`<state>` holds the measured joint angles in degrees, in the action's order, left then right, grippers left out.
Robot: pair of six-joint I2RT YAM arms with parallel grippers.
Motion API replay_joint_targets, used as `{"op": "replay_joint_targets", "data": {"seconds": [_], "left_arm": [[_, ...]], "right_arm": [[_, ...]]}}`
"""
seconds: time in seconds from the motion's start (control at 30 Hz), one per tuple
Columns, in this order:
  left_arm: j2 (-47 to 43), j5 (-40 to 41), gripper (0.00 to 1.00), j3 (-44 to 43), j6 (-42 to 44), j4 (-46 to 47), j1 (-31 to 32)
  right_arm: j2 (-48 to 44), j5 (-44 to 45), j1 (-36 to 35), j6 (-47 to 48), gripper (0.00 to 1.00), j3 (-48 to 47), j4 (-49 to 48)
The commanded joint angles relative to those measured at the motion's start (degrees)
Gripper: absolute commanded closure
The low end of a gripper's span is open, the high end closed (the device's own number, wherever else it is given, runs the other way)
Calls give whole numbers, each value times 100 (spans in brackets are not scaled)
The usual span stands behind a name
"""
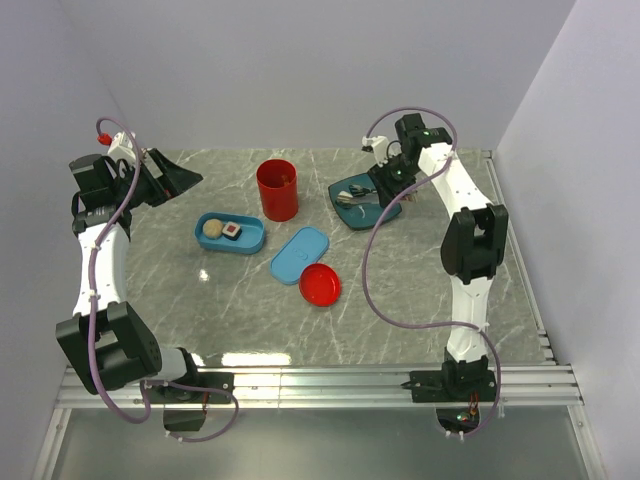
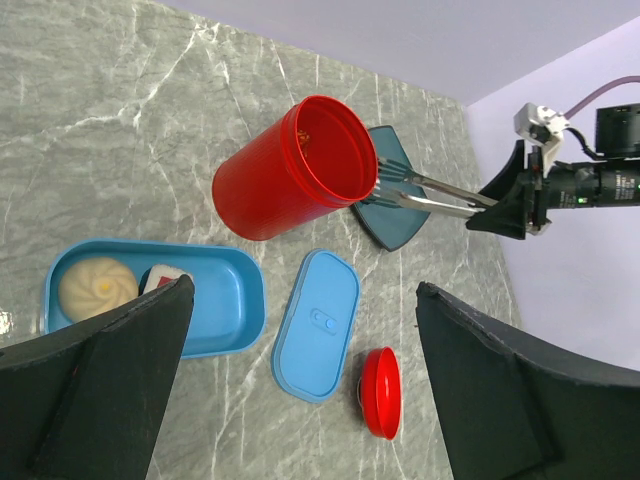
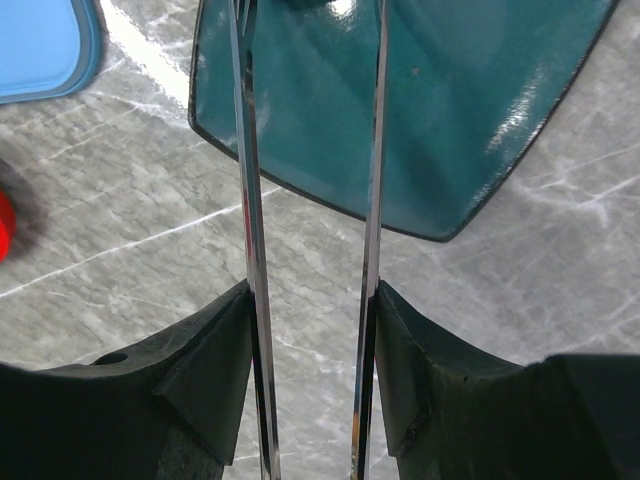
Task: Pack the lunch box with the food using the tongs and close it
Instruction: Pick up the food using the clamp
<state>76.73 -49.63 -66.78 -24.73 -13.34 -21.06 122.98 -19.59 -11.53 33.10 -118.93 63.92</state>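
The light-blue lunch box (image 1: pixel 248 240) (image 2: pixel 222 298) lies open at centre-left. A beige ball (image 1: pixel 212 230) (image 2: pixel 97 287) and a white roll with a red centre (image 1: pixel 232 231) (image 2: pixel 160 277) sit in it. Its lid (image 1: pixel 300 255) (image 2: pixel 318 325) lies flat on the table beside it. My right gripper (image 1: pixel 388 188) (image 3: pixel 312 300) is closing on the silver tongs (image 1: pixel 358 198) (image 2: pixel 432 196) (image 3: pixel 247 150), whose arms stand apart. The tong tips reach over the teal plate (image 1: pixel 368 213) (image 3: pixel 450 110); whether they hold food is hidden. My left gripper (image 1: pixel 185 180) (image 2: pixel 305 290) hangs open and empty, high at the far left.
A tall red cup (image 1: pixel 278 190) (image 2: pixel 295 170) stands between the box and the plate. A small red bowl (image 1: pixel 320 285) (image 2: pixel 382 392) lies just near of the lid. Walls close in at the back and both sides.
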Motion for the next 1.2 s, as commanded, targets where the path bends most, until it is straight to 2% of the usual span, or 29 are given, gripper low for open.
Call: {"op": "replay_joint_targets", "data": {"seconds": [0.0,0.37,0.6,0.87,1.17], "left_arm": [[17,-21,1,-142,39,78,-30],[26,-21,1,-151,56,69,-39],[70,-56,0,-194,21,78,-39],[0,-73,1,-168,12,113,-39],[-79,-109,1,-72,-67,236,-47]], "right_arm": [[7,-45,37,-5,46,-279,-108],[156,-80,10,-58,51,-420,-169],[130,-88,2,-23,60,-420,-91],[-748,-211,37,108,66,177,147],[-1592,-711,-235,320,67,634,867]]}}
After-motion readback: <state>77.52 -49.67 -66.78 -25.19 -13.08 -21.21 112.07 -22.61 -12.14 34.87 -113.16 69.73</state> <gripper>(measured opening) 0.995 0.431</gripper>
